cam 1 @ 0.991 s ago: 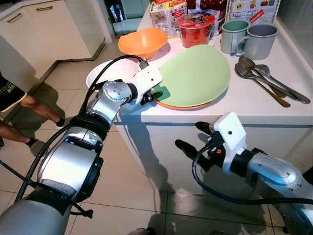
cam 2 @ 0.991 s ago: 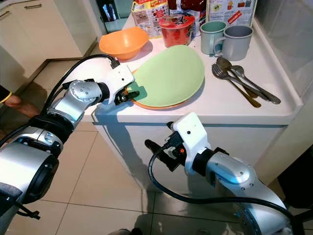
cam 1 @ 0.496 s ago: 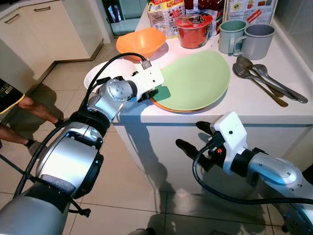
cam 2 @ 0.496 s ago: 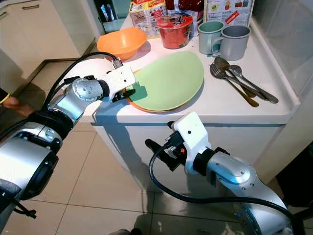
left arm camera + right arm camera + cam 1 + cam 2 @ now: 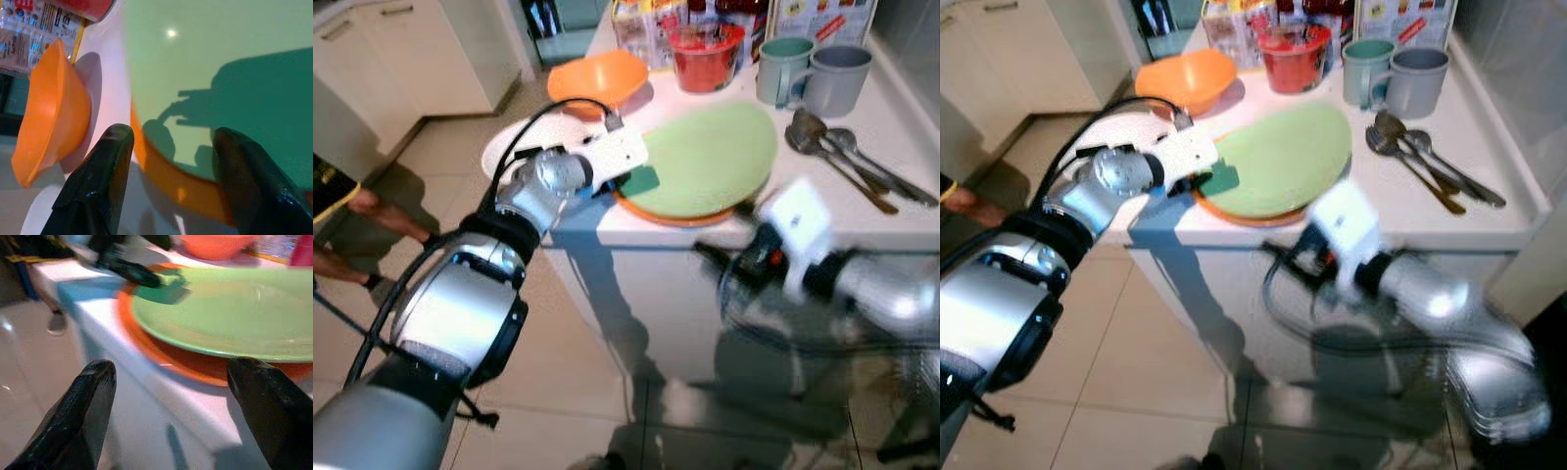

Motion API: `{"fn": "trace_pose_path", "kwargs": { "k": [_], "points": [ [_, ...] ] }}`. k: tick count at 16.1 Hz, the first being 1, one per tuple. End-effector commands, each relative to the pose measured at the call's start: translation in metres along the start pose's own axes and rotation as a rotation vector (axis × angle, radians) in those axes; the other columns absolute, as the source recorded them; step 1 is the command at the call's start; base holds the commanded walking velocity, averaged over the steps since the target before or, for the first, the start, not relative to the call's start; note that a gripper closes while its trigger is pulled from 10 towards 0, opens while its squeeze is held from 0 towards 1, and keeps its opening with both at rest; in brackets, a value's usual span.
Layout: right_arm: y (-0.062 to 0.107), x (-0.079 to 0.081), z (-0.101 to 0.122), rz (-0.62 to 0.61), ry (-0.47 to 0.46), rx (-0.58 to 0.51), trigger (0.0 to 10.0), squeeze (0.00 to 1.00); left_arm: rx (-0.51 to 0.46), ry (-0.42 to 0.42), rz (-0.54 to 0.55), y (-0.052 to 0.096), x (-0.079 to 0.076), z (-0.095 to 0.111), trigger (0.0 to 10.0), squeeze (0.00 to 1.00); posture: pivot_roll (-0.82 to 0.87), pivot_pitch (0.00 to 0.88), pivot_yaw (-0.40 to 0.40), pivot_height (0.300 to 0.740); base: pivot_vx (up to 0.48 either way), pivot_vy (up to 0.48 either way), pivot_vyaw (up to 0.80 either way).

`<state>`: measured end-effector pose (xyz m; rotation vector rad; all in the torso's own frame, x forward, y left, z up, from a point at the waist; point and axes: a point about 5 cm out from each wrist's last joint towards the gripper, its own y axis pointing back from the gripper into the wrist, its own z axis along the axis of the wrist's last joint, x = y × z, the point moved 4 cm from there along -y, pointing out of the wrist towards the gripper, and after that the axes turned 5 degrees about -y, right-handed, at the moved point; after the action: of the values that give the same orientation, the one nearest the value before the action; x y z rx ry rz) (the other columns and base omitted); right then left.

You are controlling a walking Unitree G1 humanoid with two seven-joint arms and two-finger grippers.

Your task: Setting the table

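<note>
Green plate (image 5: 710,157) stacked on orange plate (image 5: 171,183). L gripper (image 5: 168,161) spread wide at plate's rim, not touching. R gripper (image 5: 171,382) also spread, just below plate's near edge, blurred.

Light: you have bright, hard lamp light on the white surface (image 5: 862,211).
Shadows: the left pincer (image 5: 168,147) throws a dark, sharp shadow across the green plate (image 5: 710,157).
Glare: a small highlight sits on that plate toward 11 o'clock in the left wrist view.
Blur: the right arm (image 5: 822,269) smears heavily; the right wrist view is soft.
</note>
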<state>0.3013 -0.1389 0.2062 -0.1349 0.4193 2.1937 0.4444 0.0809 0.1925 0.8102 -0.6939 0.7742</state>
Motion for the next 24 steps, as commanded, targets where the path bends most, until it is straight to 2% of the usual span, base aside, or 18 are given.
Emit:
{"fn": "trace_pose_path", "kwargs": {
  "k": [1, 4, 8, 13, 18, 21, 22, 23, 24],
  "points": [
    [-0.003, 0.0, 0.011, 0.026, 0.039, -0.047, 10.0, 0.0, 0.119, 0.035, -0.099, 0.0, -0.03, -0.033, 10.0, 0.0, -0.07, 0.122, 0.176, 0.74, 0.0, 0.0, 0.0],
    [-0.018, -0.007, 0.004, 0.034, 0.064, -0.028, 10.0, 0.0, 0.112, 0.041, -0.103, 0.0, -0.031, -0.032, 10.0, 0.0, -0.05, 0.128, 0.17, 0.74, 0.0, 0.0, 0.0],
    [-0.027, 0.001, 0.006, 0.06, 0.035, -0.062, 10.0, 0.0, 0.105, 0.051, -0.125, -0.001, -0.038, -0.032, 10.0, 0.0, -0.05, 0.127, 0.169, 0.74, 0.0, 0.0, 0.0],
    [-0.033, -0.001, 0.002, 0.052, 0.055, -0.048, 10.0, 0.0, 0.101, 0.05, -0.133, -0.002, -0.041, -0.031, 10.0, 0.0, -0.05, 0.126, 0.164, 0.74, 0.0, 0.0, 0.0],
    [-0.038, -0.015, -0.002, -0.041, 0.043, -0.023, 10.0, 0.0, 0.097, 0.052, -0.134, -0.002, -0.041, -0.03, 10.0, 0.0, -0.05, 0.124, 0.165, 0.74, 0.0, 0.0, 0.0],
    [-0.039, -0.025, -0.01, -0.093, 0.094, 0.015, 10.0, 0.0, 0.093, 0.052, -0.138, -0.003, -0.043, -0.029, 10.0, 0.0, -0.05, 0.116, 0.164, 0.74, 0.0, 0.0, 0.0],
    [-0.039, -0.031, -0.012, -0.114, 0.128, 0.034, 8.9, 0.0, 0.092, 0.052, -0.139, -0.003, -0.044, -0.029, 10.0, 0.0, -0.06, 0.113, 0.164, 0.74, 0.0, 0.0, 0.0],
    [-0.039, -0.04, -0.015, -0.145, 0.171, 0.062, 10.0, 0.0, 0.09, 0.053, -0.14, -0.003, -0.044, -0.029, 10.0, 0.0, -0.06, 0.111, 0.163, 0.74, 0.0, 0.0, 0.0],
    [-0.039, -0.043, -0.018, -0.147, 0.177, 0.071, 0.0, 0.0, 0.089, 0.053, -0.141, -0.004, -0.045, -0.028, 10.0, 0.0, -0.06, 0.109, 0.161, 0.74, 0.0, 0.0, 0.0]
  ]
}}
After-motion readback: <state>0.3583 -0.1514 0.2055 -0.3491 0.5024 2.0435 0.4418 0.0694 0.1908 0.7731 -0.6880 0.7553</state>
